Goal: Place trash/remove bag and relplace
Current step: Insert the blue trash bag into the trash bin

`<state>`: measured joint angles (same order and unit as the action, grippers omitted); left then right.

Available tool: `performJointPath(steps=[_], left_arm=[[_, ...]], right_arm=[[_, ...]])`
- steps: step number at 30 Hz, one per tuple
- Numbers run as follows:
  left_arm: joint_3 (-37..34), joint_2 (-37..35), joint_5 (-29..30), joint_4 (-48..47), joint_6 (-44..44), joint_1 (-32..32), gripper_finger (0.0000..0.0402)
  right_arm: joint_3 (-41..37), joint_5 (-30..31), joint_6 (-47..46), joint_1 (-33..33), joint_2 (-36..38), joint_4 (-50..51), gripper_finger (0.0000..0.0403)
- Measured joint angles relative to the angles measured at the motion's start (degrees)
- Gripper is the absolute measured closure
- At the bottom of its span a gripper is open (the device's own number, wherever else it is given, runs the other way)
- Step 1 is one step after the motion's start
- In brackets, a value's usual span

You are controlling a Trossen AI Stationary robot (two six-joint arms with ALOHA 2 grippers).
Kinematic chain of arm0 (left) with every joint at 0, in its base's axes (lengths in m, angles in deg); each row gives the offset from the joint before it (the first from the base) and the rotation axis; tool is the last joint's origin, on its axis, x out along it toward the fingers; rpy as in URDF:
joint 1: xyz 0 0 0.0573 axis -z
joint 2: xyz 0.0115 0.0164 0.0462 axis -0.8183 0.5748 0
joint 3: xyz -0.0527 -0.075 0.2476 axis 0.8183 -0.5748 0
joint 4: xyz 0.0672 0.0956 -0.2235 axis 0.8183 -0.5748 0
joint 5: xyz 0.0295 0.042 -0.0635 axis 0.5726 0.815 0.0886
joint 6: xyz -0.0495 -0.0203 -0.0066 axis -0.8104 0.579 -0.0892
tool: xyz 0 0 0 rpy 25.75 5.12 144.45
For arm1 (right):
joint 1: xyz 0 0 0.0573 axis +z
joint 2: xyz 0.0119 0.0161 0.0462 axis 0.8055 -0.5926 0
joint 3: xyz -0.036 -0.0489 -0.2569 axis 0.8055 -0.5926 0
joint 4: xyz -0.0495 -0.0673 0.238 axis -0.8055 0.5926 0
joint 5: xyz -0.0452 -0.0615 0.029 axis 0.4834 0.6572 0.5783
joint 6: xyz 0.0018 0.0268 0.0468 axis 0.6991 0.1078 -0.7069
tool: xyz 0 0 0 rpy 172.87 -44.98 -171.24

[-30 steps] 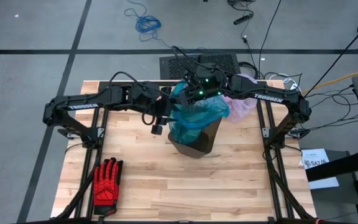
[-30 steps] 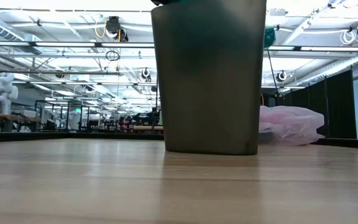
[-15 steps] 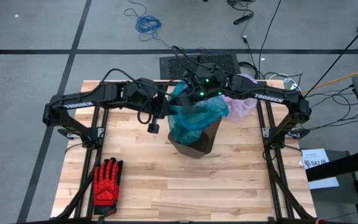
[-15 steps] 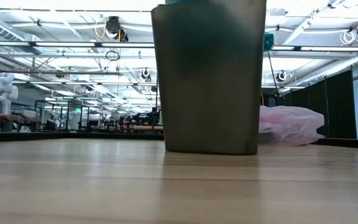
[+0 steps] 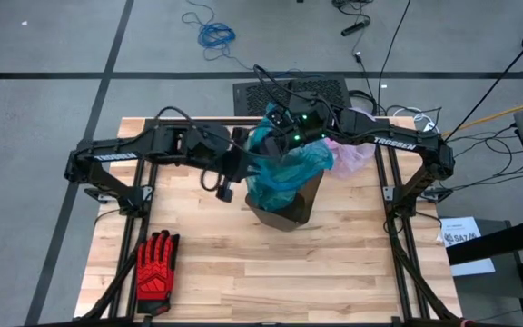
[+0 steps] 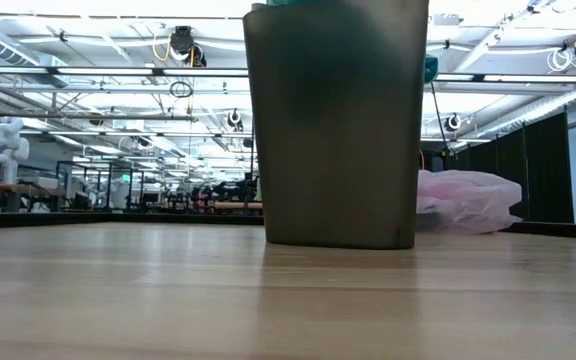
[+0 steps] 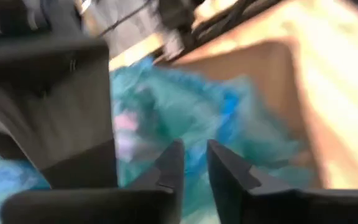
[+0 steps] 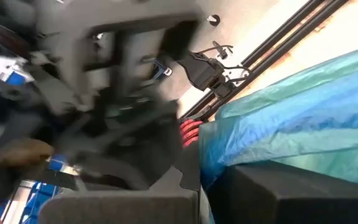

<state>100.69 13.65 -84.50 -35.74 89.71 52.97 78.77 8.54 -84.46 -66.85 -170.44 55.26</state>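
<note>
the table (image 5: 334, 272) carries a dark bin (image 6: 336, 130) near its centre. a teal-blue bag (image 5: 284, 163) is draped over the bin's rim. the pink bag (image 6: 468, 212) lies behind the bin (crumpled, on the tabletop). the left gripper (image 7: 192, 163), fingers narrowly apart, sits at the teal film. the right gripper (image 8: 205, 180) is clamped on the teal-blue bag. a red glove (image 5: 155, 263) lies at the near left corner.

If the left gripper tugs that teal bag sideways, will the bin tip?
Probably a risk: the bin is tall on a narrower base. The teal bag looks thin and floppy, draped over the rim, so it would likely stretch and slide first. The left gripper sits beside it.
</note>
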Motion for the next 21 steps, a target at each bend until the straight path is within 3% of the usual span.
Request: performJointPath(steps=[4,11,17,21], left_arm=[[0.0,1.4,5.2,0.1,2.8,0.6,0.0282],[0.0,2.8,6.2,-0.2,5.6,0.9,0.0230],[0.0,4.4,11.4,-0.9,7.1,1.0,0.0237],[0.0,4.7,12.0,-0.8,7.5,1.4,0.0292]], right_arm=[[0.0,0.0,0.0,0.0,0.0,-0.1,0.0403],[0.0,-1.5,-0.5,-0.3,0.0,-0.6,0.0403],[0.0,-1.4,-0.5,-0.4,0.0,-0.2,0.0403],[0.0,-2.2,-0.4,-0.4,-0.1,0.1,0.0403]])
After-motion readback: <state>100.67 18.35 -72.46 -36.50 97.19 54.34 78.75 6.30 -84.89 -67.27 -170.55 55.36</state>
